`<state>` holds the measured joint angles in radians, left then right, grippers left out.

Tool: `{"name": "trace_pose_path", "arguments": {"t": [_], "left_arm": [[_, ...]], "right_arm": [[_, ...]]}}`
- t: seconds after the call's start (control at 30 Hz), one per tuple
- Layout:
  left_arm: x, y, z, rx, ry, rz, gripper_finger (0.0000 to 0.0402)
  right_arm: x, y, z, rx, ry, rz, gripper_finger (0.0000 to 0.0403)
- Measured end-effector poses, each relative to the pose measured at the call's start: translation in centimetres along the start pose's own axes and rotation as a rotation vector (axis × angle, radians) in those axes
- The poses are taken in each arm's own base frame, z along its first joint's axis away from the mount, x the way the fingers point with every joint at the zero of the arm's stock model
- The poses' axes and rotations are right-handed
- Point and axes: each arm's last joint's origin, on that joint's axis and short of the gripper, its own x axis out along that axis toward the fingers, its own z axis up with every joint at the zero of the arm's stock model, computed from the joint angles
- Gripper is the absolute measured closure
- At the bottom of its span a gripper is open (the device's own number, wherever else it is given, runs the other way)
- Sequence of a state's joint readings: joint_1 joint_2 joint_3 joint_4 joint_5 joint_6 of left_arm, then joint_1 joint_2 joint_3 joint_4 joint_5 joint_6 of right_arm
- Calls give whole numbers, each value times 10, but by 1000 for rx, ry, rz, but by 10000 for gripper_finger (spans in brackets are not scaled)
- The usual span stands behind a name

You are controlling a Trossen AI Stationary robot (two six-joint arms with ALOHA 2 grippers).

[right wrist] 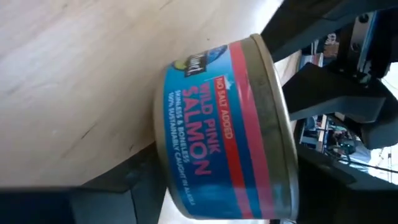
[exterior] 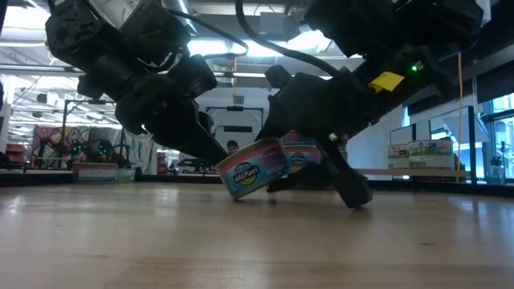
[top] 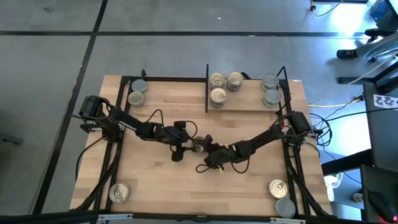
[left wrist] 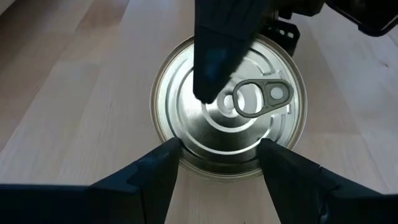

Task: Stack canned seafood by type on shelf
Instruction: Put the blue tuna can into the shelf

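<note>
The light-wood table (top: 161,180) stands on a grey floor (top: 50,56) crossed by dark lines. To its right, cables (top: 339,106) trail over the floor toward a dark stand carrying a sheet of black-and-white markers (top: 385,101). Seen level across the table, the room behind is a wide hall with bright ceiling lights (exterior: 241,72), windows (exterior: 498,136) on the right and stacked boxes (exterior: 418,154).

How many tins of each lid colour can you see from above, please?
Pale gold pull-tab tins: 5
Grey tins: 6, counting the held tin
Total: 11 (any tins hidden beneath others not counted)
</note>
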<state>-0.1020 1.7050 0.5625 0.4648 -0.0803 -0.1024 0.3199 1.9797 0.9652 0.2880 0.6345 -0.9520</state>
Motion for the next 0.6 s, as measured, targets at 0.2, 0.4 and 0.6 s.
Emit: {"name": "trace_pose_path", "arguments": {"t": [0.2, 0.4, 0.6], "left_arm": [[0, 0, 1, -18, -11, -1, 178], [-8, 0, 8, -37, -40, -5, 178], [-35, -2, 21, -51, -48, -29, 178]], "right_arm": [[0, 2, 0, -24, 11, 3, 213], [-10, 1, 6, 59, 5, -16, 213], [-35, -24, 1, 301, 42, -50, 214]]}}
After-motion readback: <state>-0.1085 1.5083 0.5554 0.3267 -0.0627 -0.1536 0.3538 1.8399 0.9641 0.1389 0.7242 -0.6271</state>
